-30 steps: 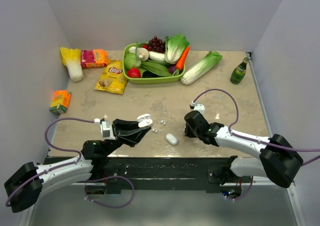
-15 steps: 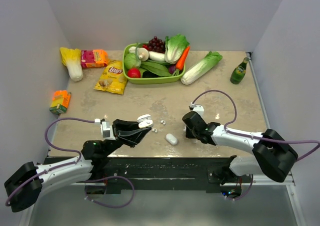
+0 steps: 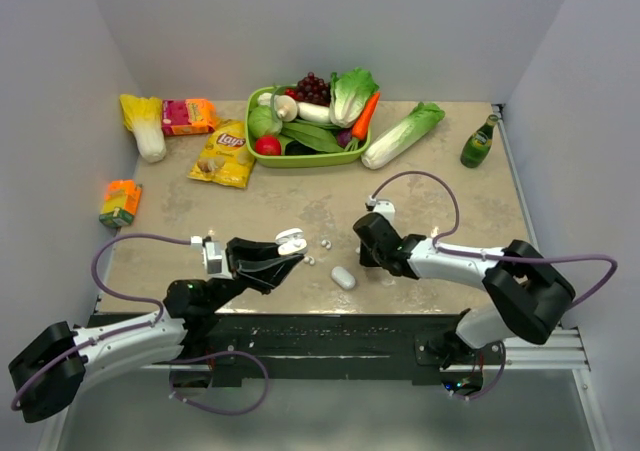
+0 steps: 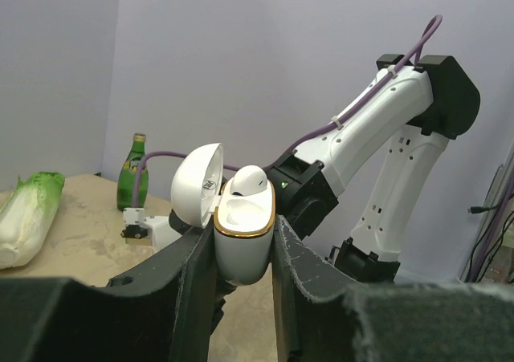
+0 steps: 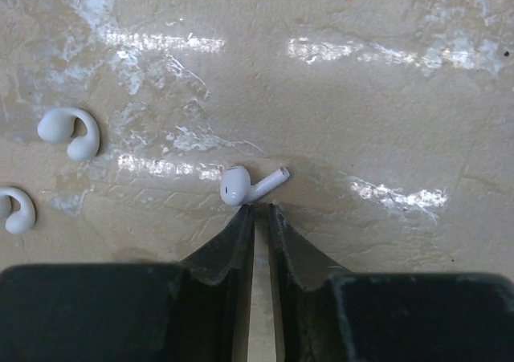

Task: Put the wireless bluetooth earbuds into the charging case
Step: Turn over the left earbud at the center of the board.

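Observation:
My left gripper (image 4: 243,229) is shut on the white charging case (image 4: 241,254), held above the table with its lid (image 4: 197,185) open. One white earbud (image 4: 249,181) sits in the case's right well. From above, the case (image 3: 290,239) is left of centre. My right gripper (image 5: 257,208) points down at the table, its jaws nearly together with nothing between them. A stemmed earbud (image 5: 249,184) lies on the table just past the fingertips. Two hook-shaped white earbuds (image 5: 71,131) (image 5: 16,209) lie further left. From above, the right gripper (image 3: 365,256) hides the stemmed earbud.
A closed white case (image 3: 343,277) lies between the arms near the front edge. At the back stand a green basket (image 3: 300,158) of vegetables, a chips bag (image 3: 224,154), a cabbage (image 3: 403,134) and a green bottle (image 3: 478,143). An orange box (image 3: 120,202) sits far left.
The right arm has swung left toward the middle of the table and its jaws have narrowed. The left arm and the case have stayed still.

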### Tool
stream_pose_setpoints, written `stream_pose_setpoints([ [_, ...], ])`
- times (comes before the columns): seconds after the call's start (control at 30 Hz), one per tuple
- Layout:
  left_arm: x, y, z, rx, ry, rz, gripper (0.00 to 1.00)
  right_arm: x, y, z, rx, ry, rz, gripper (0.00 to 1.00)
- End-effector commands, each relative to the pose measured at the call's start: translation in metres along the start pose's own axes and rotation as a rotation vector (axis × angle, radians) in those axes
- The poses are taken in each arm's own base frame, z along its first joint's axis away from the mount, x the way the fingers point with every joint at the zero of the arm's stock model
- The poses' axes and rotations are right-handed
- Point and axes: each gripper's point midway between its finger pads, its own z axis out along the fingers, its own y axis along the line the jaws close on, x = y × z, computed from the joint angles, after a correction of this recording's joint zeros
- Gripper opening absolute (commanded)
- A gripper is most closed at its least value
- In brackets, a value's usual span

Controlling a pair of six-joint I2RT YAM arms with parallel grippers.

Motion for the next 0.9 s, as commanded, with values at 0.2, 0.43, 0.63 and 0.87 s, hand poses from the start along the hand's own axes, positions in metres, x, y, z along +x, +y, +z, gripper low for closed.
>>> stream_pose_setpoints([
  [0.2,0.031,0.004,-0.052,-0.018,0.024,-0.022,0.00,-0.028,0.033,0.012,-0.064,-0.035,-0.048,0.31],
  [0.43,0.032,0.003,-0.050,-0.013,0.033,-0.016,0.00,-0.056,0.037,-0.017,-0.106,-0.120,-0.101,0.45],
  [0.63,0.034,0.003,-0.050,-0.011,0.040,-0.023,0.00,-0.078,0.015,-0.008,-0.021,-0.163,-0.088,0.37],
  [0.87,0.035,0.003,-0.049,-0.011,0.046,-0.020,0.00,-0.081,0.013,0.013,-0.004,-0.132,-0.082,0.03],
])
